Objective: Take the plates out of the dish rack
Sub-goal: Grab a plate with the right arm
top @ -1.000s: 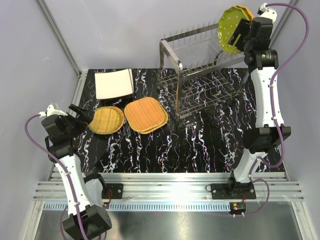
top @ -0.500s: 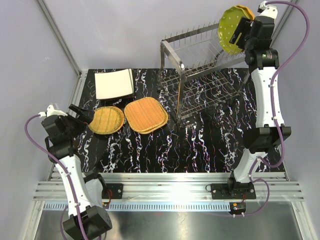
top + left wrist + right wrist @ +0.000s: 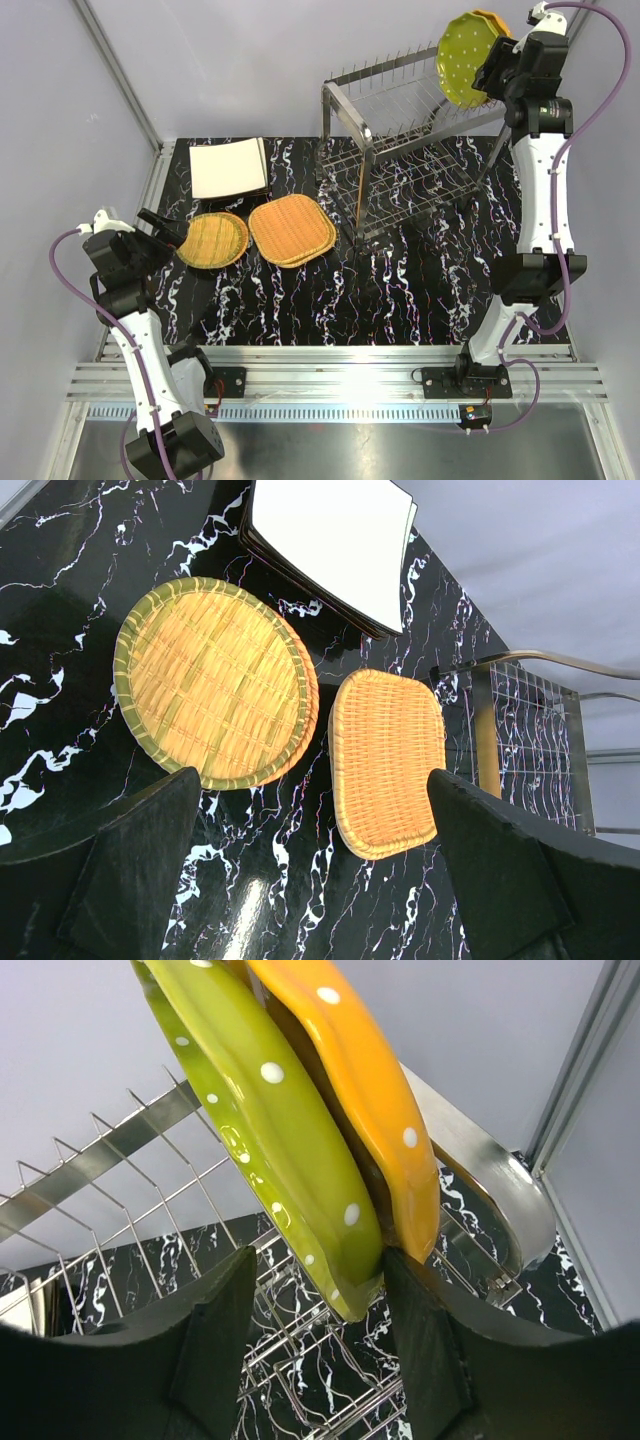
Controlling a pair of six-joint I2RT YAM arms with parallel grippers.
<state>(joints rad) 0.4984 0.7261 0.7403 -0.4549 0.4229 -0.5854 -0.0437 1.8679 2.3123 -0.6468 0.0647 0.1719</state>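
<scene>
A green dotted plate (image 3: 462,62) and an orange dotted plate (image 3: 492,20) stand upright at the right end of the dish rack's (image 3: 400,150) top tier. My right gripper (image 3: 497,68) is at their lower edge. In the right wrist view the green plate (image 3: 270,1130) lies between the open fingers. The right finger (image 3: 425,1330) touches it, wedged against the orange plate (image 3: 360,1080). The left finger (image 3: 215,1330) stands apart from it. My left gripper (image 3: 165,228) hangs open and empty over the table, beside the round woven plate (image 3: 212,680).
Square cream plates (image 3: 228,167) are stacked at the back left. A rounded-square woven plate stack (image 3: 291,230) lies next to the round woven one (image 3: 213,239). The rack's lower tier and steel frame (image 3: 480,1170) sit under the right gripper. Walls close in on both sides.
The right wrist has shifted slightly right and its jaws have narrowed around the green plate's edge. The left arm and the plates on the table have not moved.
</scene>
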